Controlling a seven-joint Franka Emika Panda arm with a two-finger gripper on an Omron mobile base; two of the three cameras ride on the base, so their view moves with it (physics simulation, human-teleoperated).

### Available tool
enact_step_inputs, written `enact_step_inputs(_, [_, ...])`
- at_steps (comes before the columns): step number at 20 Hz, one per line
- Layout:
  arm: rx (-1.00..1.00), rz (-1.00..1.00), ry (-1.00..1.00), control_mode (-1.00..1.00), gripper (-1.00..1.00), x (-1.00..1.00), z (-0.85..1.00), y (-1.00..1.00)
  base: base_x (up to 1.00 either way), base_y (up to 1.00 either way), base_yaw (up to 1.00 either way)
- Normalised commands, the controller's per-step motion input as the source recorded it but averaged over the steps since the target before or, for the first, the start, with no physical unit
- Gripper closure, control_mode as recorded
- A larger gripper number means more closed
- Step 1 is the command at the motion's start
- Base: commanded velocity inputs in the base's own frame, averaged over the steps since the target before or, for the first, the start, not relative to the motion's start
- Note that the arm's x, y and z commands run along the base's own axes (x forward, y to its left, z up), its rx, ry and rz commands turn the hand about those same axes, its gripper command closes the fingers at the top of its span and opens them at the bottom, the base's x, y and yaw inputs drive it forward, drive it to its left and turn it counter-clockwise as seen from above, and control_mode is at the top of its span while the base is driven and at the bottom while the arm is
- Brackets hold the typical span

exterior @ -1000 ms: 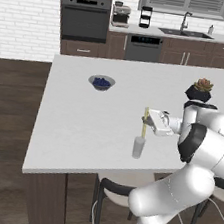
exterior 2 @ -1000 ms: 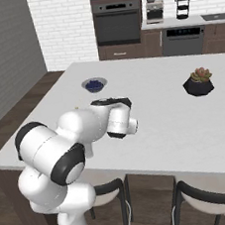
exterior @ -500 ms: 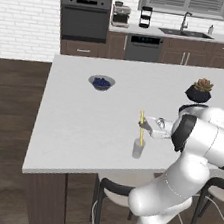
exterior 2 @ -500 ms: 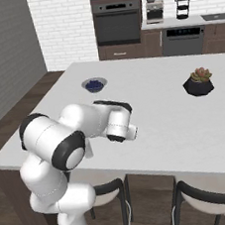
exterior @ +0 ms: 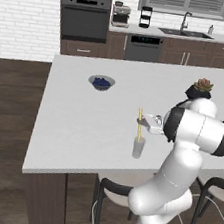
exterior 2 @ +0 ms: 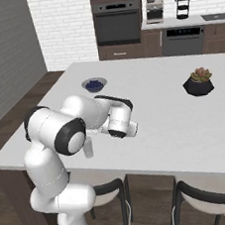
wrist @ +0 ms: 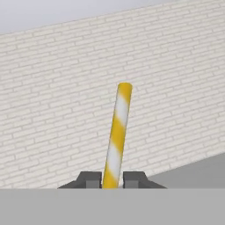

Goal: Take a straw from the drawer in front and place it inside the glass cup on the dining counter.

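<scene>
Open counter all round glass cup; bowl, plant prob. well clear.

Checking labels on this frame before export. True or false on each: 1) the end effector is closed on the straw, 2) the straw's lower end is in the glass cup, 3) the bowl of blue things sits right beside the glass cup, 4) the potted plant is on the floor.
1) True. The end effector is shut on the straw, seen in the hand view.
2) True. In the left base view the straw's lower end is inside the glass cup.
3) False. The bowl stands well apart, farther back on the dining counter.
4) False. The potted plant sits on the dining counter.
</scene>
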Motion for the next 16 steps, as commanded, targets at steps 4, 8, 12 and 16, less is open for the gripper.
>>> enact_step_inputs(4, [0.00, 0.00, 0.00, -1.00, 1.00, 0.01, 0.00, 0.00, 0.00, 0.00, 0.00])
enact_step_inputs(8, [0.00, 0.00, 0.00, -1.00, 1.00, 0.00, -0.03, 0.00, 0.00, 0.00, 0.00])
enact_step_inputs(12, [0.00, 0.00, -0.02, -1.00, 1.00, -0.05, -0.12, 0.00, 0.00, 0.00, 0.00])
enact_step_inputs(16, [0.00, 0.00, -0.04, -1.00, 1.00, -0.24, -0.16, 0.00, 0.00, 0.00, 0.00])
